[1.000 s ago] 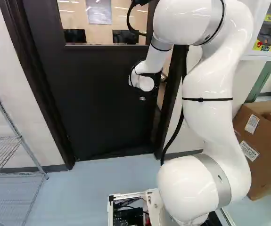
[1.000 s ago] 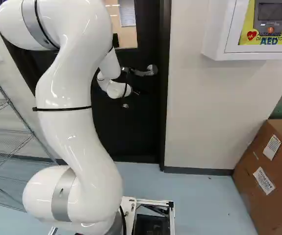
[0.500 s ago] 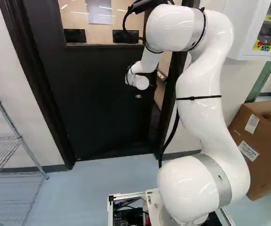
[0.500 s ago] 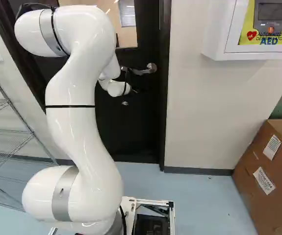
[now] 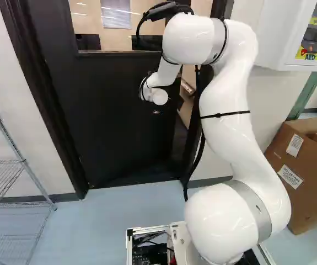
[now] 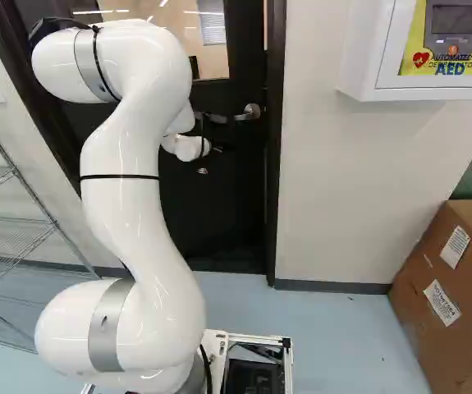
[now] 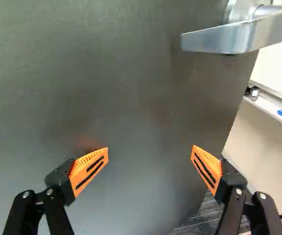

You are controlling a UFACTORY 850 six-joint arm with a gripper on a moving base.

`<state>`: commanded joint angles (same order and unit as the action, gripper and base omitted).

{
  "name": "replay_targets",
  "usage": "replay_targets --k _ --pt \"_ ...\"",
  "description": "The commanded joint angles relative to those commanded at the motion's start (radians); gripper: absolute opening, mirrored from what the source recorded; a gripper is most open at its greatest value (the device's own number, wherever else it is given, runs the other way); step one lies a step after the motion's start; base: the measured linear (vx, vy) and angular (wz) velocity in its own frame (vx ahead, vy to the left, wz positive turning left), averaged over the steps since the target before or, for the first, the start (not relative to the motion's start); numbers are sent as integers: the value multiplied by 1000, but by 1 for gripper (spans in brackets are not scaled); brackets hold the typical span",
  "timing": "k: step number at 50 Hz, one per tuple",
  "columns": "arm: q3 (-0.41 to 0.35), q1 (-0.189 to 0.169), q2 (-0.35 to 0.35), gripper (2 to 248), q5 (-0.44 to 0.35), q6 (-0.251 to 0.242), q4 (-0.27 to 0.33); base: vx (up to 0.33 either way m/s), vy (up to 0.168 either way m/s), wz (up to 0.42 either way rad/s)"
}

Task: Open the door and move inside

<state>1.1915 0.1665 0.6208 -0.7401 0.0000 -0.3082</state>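
Closest is the robot's base point(image 5: 177, 237), and it is on this side of the doorway, out on the blue floor point(image 5: 130, 207). The white arm point(image 5: 224, 105) goes up from it and reaches out to the door.

At the end of the arm, the end effector point(image 7: 150, 151) is wide apart and has nothing in its grip. Its two orange pads point at the flat, dark face of the door point(image 7: 106, 98). They are near it, but I can't tell if they touch.

The shiny handle point(image 7: 224, 39) is on the door, ahead of the end effector and off to one side. Nothing holds it.

The door is open a bit. In the left base view, a gap shows between its edge and the door frame point(image 5: 194, 130). Past it I can see part of the next room, with a ledge point(image 7: 278, 112).

So the door looks unlatched, and that part seems done. What's left is to push it much wider, then drive the base inside.
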Motion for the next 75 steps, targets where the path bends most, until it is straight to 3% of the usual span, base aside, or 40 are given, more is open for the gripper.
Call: replay_targets --k 20,44,75 --pt "103 37 76 247 4 0 125 0 0 0" --pt "243 62 176 247 5 0 137 0 0 0" --pt "66 61 49 247 5 0 137 0 0 0"
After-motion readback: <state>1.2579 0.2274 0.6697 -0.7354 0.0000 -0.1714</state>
